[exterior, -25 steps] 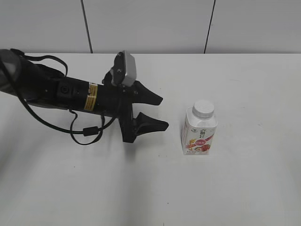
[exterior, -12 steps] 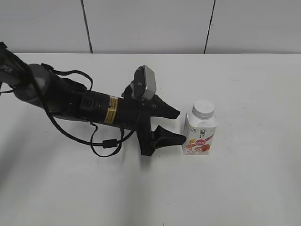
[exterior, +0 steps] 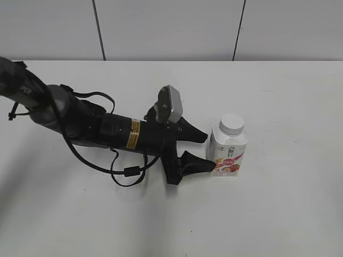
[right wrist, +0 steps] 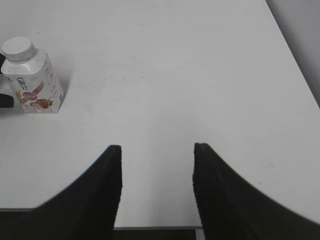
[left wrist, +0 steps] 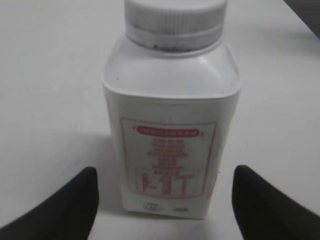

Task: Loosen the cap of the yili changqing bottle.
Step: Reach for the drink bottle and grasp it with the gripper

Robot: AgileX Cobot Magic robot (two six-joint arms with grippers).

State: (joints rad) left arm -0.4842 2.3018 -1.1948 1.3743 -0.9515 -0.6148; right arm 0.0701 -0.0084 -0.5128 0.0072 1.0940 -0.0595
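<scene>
The white table (exterior: 278, 214) fills most of every view, with a grey panelled wall (exterior: 171, 27) behind it in the exterior view. The left arm (exterior: 80, 126) lies low across the table from the left edge, its upper part cut off by the frame. Its left gripper (exterior: 206, 150) is spread wide, one finger on either side of the bottle's near face; whether the tips touch it cannot be told. The yili changqing bottle (exterior: 227, 149) stands upright right of centre, white and squarish with sloped shoulders. Its pink-red fruit label shows in the exterior and right wrist views, while the left wrist view shows a side printed in blurred, unreadable red text. The cap (left wrist: 174, 15), round and white, sits on the neck, its top cropped in that view. The right gripper (right wrist: 157, 170) hangs spread and empty, well apart from the bottle, visible only in its own view.
</scene>
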